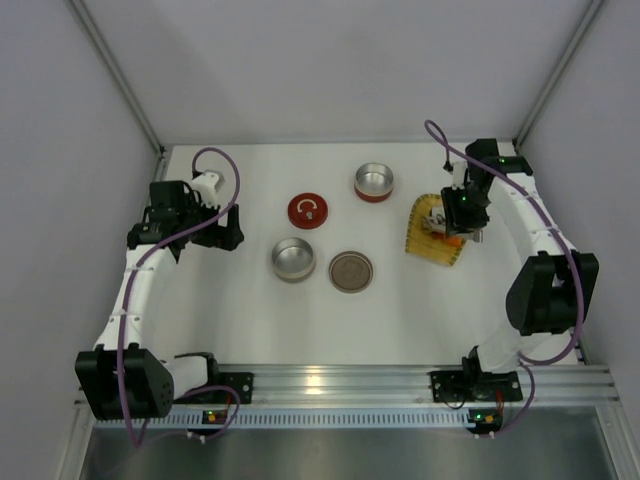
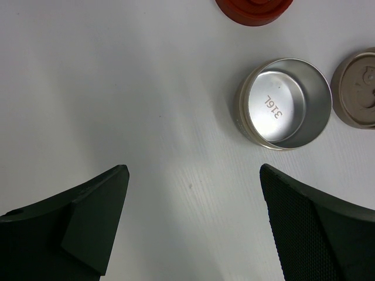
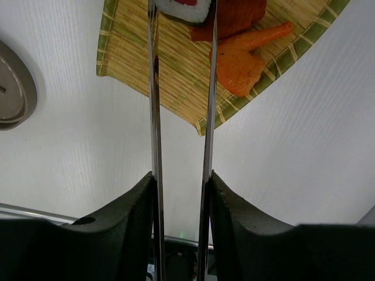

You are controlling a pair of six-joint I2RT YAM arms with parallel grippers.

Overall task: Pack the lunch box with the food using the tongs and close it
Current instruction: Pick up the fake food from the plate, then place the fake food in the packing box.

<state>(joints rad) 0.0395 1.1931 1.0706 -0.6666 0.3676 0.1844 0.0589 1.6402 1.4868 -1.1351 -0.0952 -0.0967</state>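
Observation:
My right gripper (image 3: pixel 181 175) is shut on the tongs (image 3: pixel 154 117); each silver arm is pressed by one finger and runs forward over the yellow woven mat (image 3: pixel 146 58). The tong tips straddle a white roll with a black rim (image 3: pixel 183 8). Beside it lie a reddish piece (image 3: pixel 234 17) and an orange piece (image 3: pixel 237 61). From above, the right gripper (image 1: pixel 462 212) hangs over the mat (image 1: pixel 428 243) at the right. The open silver tin (image 1: pixel 294 259) of the lunch box stands mid-table. My left gripper (image 2: pixel 193 175) is open over bare table, left of that tin (image 2: pixel 285 102).
A second tin with a red base (image 1: pixel 374 182) stands at the back. A red lid (image 1: pixel 308 211) and a tan lid (image 1: pixel 351 271) lie flat near the silver tin. White walls enclose the table on three sides.

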